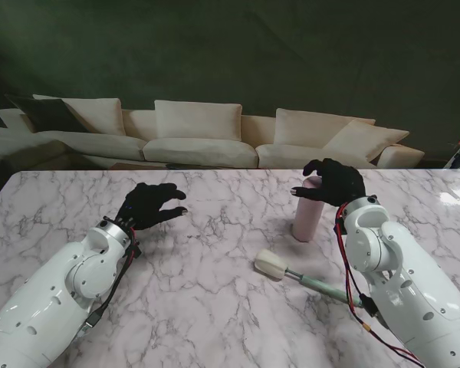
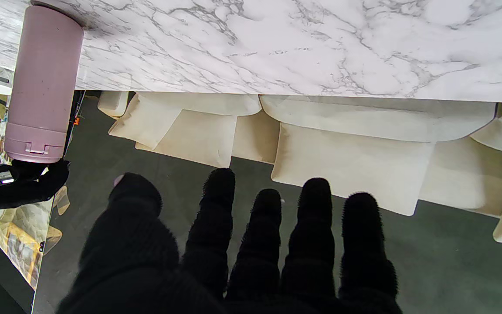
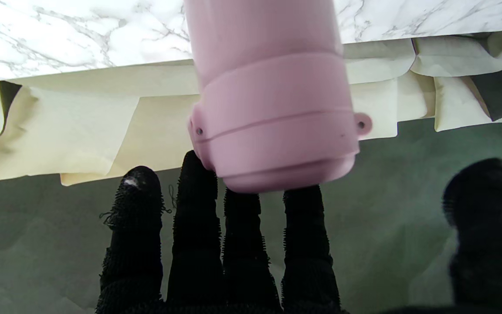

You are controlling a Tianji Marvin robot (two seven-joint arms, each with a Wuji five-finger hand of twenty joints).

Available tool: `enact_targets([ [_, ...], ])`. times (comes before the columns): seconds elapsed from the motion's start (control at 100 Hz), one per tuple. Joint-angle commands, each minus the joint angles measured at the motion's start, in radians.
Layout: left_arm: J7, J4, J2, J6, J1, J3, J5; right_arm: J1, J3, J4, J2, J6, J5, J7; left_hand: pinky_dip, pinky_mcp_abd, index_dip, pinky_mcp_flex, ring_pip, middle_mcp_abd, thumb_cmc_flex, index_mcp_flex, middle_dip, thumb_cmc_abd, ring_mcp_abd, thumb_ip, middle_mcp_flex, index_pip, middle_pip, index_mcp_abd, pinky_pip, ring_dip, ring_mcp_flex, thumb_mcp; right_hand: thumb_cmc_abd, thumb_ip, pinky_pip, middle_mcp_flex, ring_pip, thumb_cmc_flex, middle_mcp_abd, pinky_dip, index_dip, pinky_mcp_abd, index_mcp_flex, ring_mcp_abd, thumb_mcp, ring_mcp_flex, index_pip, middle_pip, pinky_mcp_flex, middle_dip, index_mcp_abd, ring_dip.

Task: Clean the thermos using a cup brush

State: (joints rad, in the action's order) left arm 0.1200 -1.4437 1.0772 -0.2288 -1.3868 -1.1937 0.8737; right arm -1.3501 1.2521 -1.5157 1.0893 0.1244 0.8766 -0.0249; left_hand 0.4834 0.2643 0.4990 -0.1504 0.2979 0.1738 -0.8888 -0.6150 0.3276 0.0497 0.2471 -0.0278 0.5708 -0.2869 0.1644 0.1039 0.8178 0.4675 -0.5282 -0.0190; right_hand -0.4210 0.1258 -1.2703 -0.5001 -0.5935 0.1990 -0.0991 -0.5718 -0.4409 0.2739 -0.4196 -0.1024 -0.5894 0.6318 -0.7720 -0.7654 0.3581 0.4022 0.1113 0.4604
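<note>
Your right hand [image 1: 333,182], fingers spread, hovers directly over the upright thermos [image 1: 305,211]; your empty, spread left hand [image 1: 149,204] sits farther away.

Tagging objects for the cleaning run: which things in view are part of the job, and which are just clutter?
Job:
- pink thermos, upright, lid on, right hand open over its top
- cup brush, lying flat on the table nearer to me than the thermos
- left hand, open, holding nothing

Not the job:
- cream sofa beyond the table
</note>
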Motion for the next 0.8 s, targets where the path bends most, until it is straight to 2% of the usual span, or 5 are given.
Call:
enact_targets([
  [0.0, -0.010, 0.003, 0.004, 0.000, 0.003, 0.004, -0.003, -0.003, 0.007, -0.014, -0.001, -0.009, 0.013, -0.013, 0.018, 0.023, 0.010, 0.018, -0.026, 0.011, -0.004, -0.005, -0.004, -0.056, 0.005, 0.012, -0.045, 0.013, -0.021, 0.012, -0.028, 0.005, 0.019, -0.011, 0.034, -0.018, 0.035, 0.044, 0.042, -0.052, 0.021, 0.003, 0.013, 0.018, 0.047, -0.005, -0.004, -0.036, 0.025, 0.037, -0.039, -0.019, 0.029, -0.028],
  [0.34, -0.004, -0.007, 0.008, -0.009, 0.002, -0.005, -0.024, -0.022, 0.042, -0.061, -0.006, -0.037, 0.071, -0.025, 0.020, 0.025, 0.008, 0.019, -0.026, 0.014, -0.011, 0.005, -0.002, -0.059, 0.008, 0.012, -0.035, 0.020, -0.015, 0.017, -0.028, 0.005, 0.021, -0.011, 0.074, -0.022, 0.221, 0.120, 0.253, -0.055, 0.046, 0.086, 0.053, 0.074, 0.107, -0.022, 0.026, -0.112, 0.069, 0.155, -0.179, -0.083, 0.034, -0.148],
  [0.47, -0.010, -0.045, 0.015, -0.015, -0.022, -0.028, -0.068, -0.045, 0.062, -0.097, -0.008, -0.080, 0.146, -0.083, 0.023, 0.021, 0.002, 0.027, 0.004, 0.028, -0.014, 0.021, 0.166, -0.064, 0.015, 0.012, -0.018, 0.035, 0.111, 0.034, -0.030, 0.038, 0.029, -0.012, 0.108, -0.024, 0.280, 0.152, 0.317, -0.066, 0.070, 0.119, 0.095, 0.095, 0.146, 0.003, 0.047, -0.135, 0.116, 0.235, -0.227, -0.116, 0.037, -0.188],
  [0.59, 0.006, -0.087, 0.020, -0.033, -0.054, -0.056, -0.082, -0.073, 0.074, -0.148, -0.004, -0.140, 0.161, -0.144, 0.028, 0.015, -0.002, 0.034, 0.035, 0.033, -0.011, 0.059, 0.248, -0.071, 0.029, 0.012, -0.055, 0.058, 0.142, 0.047, -0.029, 0.092, 0.049, -0.013, 0.153, -0.028, 0.321, 0.206, 0.364, -0.063, 0.060, 0.155, 0.124, 0.088, 0.214, 0.006, 0.071, -0.164, 0.144, 0.272, -0.242, -0.130, 0.023, -0.223],
  [0.79, 0.034, -0.150, 0.033, -0.110, -0.110, -0.100, -0.150, -0.127, 0.046, -0.265, 0.020, -0.233, 0.092, -0.243, -0.003, -0.018, -0.046, 0.039, -0.071, 0.048, 0.005, 0.202, -0.035, -0.086, 0.023, 0.011, -0.186, 0.152, -0.102, 0.026, -0.077, -0.021, 0.106, -0.015, 0.185, -0.042, 0.291, 0.236, 0.338, -0.022, 0.029, 0.163, 0.119, 0.074, 0.220, 0.007, 0.110, -0.164, 0.108, 0.225, -0.219, -0.114, 0.004, -0.217],
])
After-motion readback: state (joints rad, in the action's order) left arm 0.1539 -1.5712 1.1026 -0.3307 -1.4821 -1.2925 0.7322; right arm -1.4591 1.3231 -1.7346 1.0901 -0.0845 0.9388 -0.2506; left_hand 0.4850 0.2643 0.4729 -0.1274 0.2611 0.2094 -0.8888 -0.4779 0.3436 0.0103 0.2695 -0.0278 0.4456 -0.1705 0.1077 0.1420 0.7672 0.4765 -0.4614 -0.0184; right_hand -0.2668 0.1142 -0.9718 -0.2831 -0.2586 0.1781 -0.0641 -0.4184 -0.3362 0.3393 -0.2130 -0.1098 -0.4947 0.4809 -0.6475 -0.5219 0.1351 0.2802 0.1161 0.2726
